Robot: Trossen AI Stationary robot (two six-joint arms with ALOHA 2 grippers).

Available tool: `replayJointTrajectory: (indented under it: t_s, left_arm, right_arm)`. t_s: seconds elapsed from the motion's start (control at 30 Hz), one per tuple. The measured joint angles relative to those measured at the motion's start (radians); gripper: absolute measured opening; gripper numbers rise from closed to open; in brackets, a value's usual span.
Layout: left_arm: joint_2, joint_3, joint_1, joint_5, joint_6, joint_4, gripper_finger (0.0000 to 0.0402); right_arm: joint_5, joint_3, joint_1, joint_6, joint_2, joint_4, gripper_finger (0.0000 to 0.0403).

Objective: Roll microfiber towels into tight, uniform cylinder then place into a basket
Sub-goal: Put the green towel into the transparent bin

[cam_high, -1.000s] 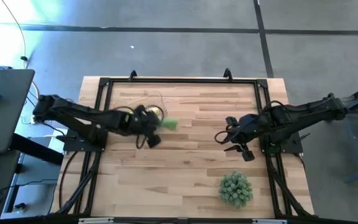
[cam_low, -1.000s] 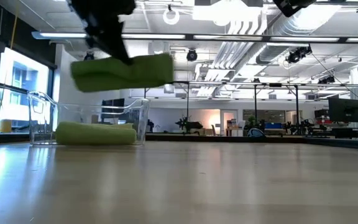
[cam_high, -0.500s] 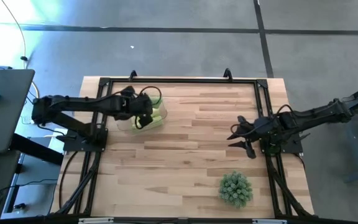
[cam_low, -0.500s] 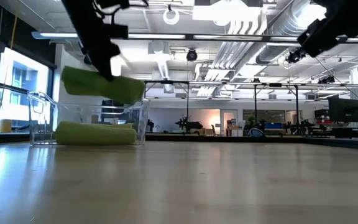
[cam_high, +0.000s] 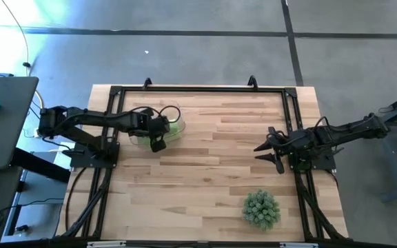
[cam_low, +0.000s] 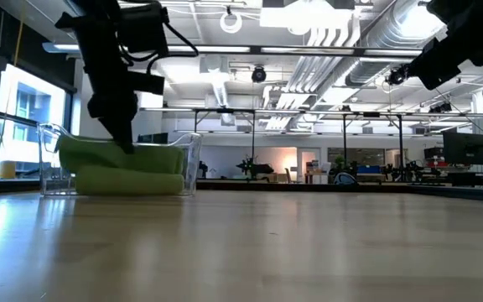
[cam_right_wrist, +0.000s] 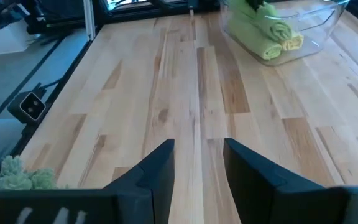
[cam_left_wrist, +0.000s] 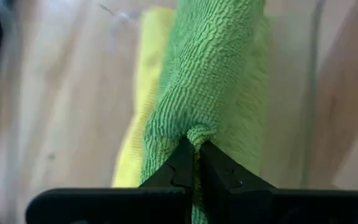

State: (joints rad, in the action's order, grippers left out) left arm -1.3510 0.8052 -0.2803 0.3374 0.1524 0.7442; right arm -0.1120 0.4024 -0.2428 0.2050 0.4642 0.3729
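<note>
Three rolled towels are in view: two lime green and one yellow. All three sit in the one clear basket (cam_high: 173,117) at the far left of the counter (cam_high: 219,179). In the low view one green roll (cam_low: 128,181) lies flat on the basket floor, its long axis running left to right. The second green towel (cam_left_wrist: 210,87) lies on top of it, parallel, and the yellow roll (cam_left_wrist: 143,99) lies alongside the green ones.

The left pincer (cam_high: 157,141) reaches down into the basket, clenched on a pinch of the upper green towel. The right pincer (cam_high: 266,150) hangs released and empty over the right side of the counter, well apart from the basket. One spiky green plant (cam_high: 261,209) stands near the right front edge.
</note>
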Motion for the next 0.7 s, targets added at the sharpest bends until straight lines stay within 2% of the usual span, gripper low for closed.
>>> replayJointTrajectory:
  t_s: [0.1,0.27,0.37,0.53,0.7]
  left_arm:
    - [0.0,-0.019,-0.013,-0.064,-0.025,-0.014,0.0]
    - [0.0,-0.02,-0.04,-0.074,-0.036,-0.018,0.0006]
    - [0.0,-0.02,-0.057,-0.124,-0.042,-0.018,0.0018]
    - [0.0,-0.02,-0.067,-0.152,-0.032,-0.015,0.0063]
    - [0.0,-0.008,-0.066,-0.151,-0.009,0.028,0.0125]
  right_arm:
    - [0.0,-0.016,0.0,0.005,-0.001,-0.005,0.0128]
    - [0.0,-0.026,0.0,0.042,-0.001,-0.006,0.0128]
    - [0.0,-0.026,0.0,0.057,-0.001,-0.005,0.0128]
    - [-0.009,-0.026,0.0,0.075,-0.001,-0.003,0.0131]
    - [-0.087,-0.026,0.0,0.099,-0.001,0.01,0.0138]
